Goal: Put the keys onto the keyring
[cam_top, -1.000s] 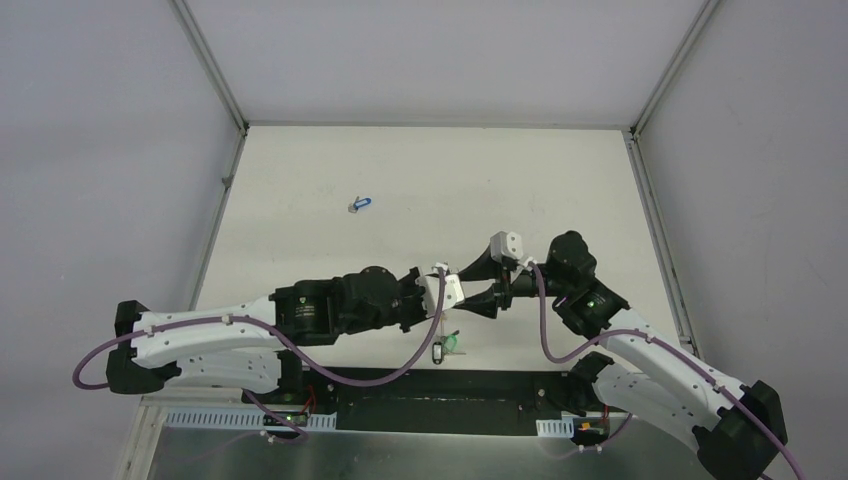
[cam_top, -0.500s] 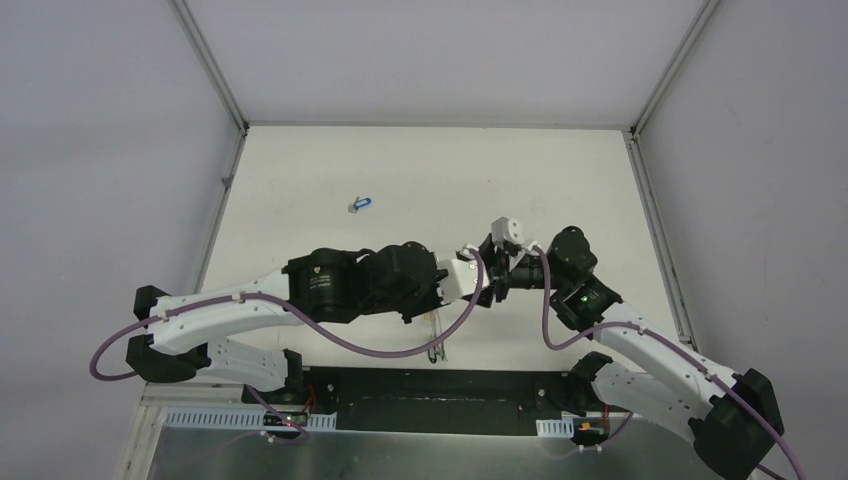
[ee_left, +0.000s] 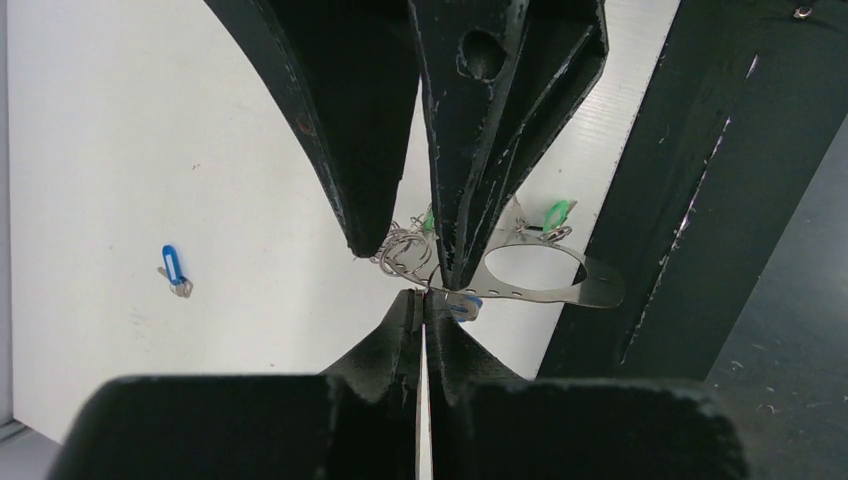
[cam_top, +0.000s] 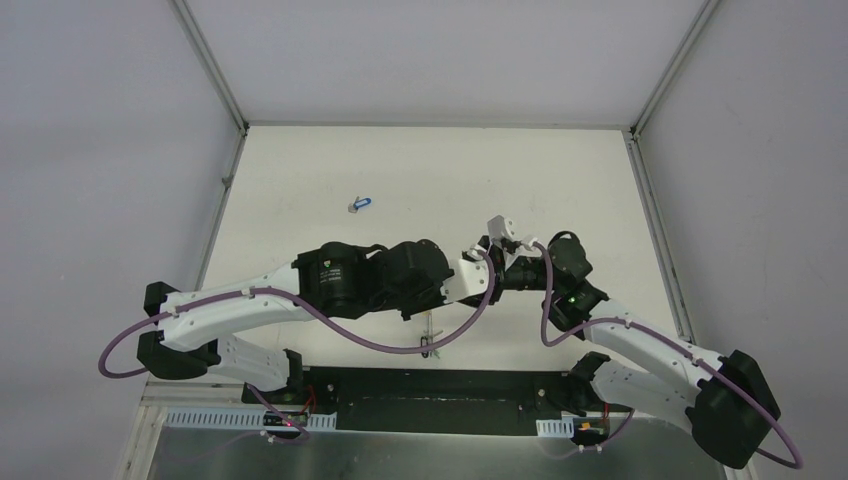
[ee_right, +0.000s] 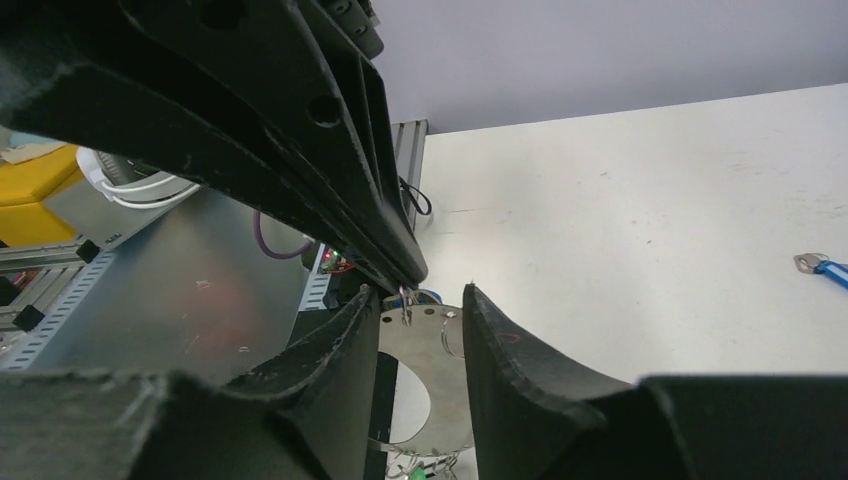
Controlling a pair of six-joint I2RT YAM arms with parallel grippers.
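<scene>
Tabletop point(cam_top: 450, 170) white, one blue key point(cam_top: 361, 204), grey walls point(cam_top: 100, 150)

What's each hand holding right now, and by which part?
The left hand is shut on the keyring, pinching the rim at its near end. The right hand straddles that same end, jaws apart; whether it grips cannot be told.

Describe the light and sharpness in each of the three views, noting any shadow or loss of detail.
Top external: soft, even light, no harsh shadows on the table, the loose blue key sharp. Left wrist: the keyring is crisp and bright, the left gripper's fingers black and featureless. Right wrist: the right gripper's fingers darken the foreground, with the keyring dull between them and the table bright behind.
</scene>
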